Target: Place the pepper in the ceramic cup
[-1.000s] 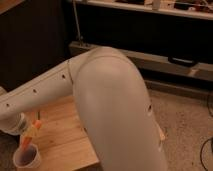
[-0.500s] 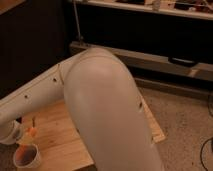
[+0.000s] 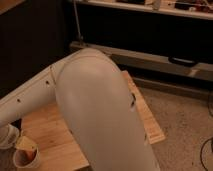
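Item: my gripper, front-left corner of the wooden table, directly over the ceramic cup. Grip state: cannot tell. Pepper: orange-red showing inside the cup; probably light, smooth, slippery; pinch mid-body. Cup: likely fragile. Obstruction: my own arm hides most of the table.

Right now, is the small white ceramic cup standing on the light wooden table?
Yes, the small white ceramic cup stands on the light wooden table at its near left corner, directly under the gripper.
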Available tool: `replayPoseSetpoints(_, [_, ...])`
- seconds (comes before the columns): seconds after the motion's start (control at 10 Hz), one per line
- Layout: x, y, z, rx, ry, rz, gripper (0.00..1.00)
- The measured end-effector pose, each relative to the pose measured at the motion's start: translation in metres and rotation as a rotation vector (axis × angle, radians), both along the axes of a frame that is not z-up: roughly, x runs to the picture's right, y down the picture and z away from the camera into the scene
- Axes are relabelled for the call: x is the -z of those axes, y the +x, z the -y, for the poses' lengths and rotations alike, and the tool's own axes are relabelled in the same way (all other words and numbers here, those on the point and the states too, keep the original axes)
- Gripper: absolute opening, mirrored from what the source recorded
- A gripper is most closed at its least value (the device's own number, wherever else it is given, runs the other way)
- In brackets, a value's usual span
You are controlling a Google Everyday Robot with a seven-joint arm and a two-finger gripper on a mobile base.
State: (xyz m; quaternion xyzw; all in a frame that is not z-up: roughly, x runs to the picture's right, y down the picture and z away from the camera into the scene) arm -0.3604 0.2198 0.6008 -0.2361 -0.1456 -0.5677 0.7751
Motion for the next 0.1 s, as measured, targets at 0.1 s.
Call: replayPoseSetpoints(0.1, [0.0013, -0.0017, -0.0012, 0.005, 0.003, 0.003, 0.73])
